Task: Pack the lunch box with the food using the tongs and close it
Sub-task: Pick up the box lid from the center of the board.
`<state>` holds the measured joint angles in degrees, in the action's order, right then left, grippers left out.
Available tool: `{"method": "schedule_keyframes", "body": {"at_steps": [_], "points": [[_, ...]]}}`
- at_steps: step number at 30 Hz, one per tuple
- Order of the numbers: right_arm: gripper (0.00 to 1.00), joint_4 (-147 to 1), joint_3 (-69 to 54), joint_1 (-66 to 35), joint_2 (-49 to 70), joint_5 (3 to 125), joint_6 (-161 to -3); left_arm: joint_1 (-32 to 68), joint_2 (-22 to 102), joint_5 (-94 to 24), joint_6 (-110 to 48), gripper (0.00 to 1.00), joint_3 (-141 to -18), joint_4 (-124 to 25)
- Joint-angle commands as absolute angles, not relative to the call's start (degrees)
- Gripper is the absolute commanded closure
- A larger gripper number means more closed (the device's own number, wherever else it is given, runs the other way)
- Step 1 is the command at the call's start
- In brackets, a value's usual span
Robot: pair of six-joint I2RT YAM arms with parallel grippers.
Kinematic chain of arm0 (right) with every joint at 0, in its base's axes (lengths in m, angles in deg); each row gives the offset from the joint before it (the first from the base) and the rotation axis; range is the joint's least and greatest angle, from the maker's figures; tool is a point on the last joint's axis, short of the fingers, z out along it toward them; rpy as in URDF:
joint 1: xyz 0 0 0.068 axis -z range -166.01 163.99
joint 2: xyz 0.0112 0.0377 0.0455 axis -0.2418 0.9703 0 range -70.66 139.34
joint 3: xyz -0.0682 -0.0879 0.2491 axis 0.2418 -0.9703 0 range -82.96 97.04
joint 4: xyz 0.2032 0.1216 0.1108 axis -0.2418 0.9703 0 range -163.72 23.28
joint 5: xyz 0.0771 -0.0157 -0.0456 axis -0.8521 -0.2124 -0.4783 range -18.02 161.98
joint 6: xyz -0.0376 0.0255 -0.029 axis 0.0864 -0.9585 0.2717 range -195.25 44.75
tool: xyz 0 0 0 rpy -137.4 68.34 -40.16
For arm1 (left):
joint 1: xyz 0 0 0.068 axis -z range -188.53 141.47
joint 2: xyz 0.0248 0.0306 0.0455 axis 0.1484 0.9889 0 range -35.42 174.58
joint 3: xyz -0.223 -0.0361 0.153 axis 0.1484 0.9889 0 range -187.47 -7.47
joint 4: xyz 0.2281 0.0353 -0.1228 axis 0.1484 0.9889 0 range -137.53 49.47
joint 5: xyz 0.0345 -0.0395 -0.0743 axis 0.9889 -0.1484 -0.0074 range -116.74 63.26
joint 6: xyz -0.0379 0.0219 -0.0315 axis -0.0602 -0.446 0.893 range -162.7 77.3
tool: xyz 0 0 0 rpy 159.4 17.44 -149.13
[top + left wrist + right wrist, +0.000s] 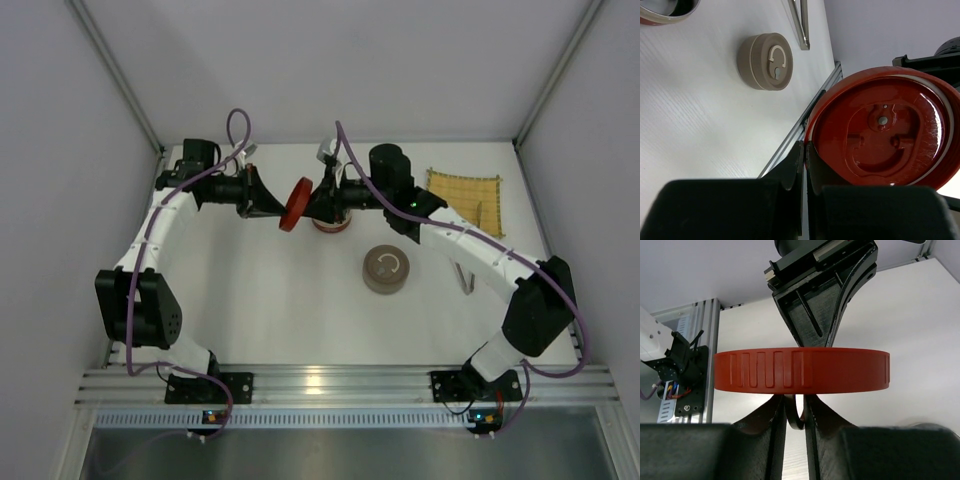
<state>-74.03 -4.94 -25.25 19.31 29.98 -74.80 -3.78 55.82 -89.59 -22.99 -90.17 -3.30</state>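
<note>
The lunch box's round red lid (294,205) hangs on edge in the air between both grippers. My left gripper (805,146) is shut on the rim of the lid (885,130). In the right wrist view the lid (802,371) shows edge-on, and my right gripper (796,407) is closing its jaws onto the lid's thin black handle loop (794,415). The red lunch box (333,226) stands on the table under the right gripper, its inside hidden. The silver tongs (800,25) lie on the table by the right arm. The food is out of view.
A round taupe container (386,270) with a ring handle sits mid-table, also seen in the left wrist view (765,61). A yellow woven mat (463,190) lies at the back right. Grey walls close in the table on three sides.
</note>
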Motion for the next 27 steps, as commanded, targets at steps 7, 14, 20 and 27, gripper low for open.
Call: {"method": "schedule_keyframes", "body": {"at_steps": [7, 14, 20, 27], "points": [[0.97, -74.6, -1.3, -27.1, 19.3, 30.6, -72.4, -3.5, 51.2, -96.3, -13.1, 1.00, -84.4, -18.3], [1.00, -66.7, 0.4, -24.7, 17.1, 32.0, -70.5, -3.5, 45.3, -91.6, -11.2, 0.37, -77.2, -25.6], [1.00, -55.7, -0.1, -18.0, 14.9, 33.9, -72.3, -4.2, 40.6, -81.1, -20.8, 0.02, -77.4, -20.5], [1.00, -55.2, -8.2, -10.5, 13.2, 30.2, -91.5, -4.1, 29.1, -65.3, -40.4, 0.02, -76.0, -21.6]]}}
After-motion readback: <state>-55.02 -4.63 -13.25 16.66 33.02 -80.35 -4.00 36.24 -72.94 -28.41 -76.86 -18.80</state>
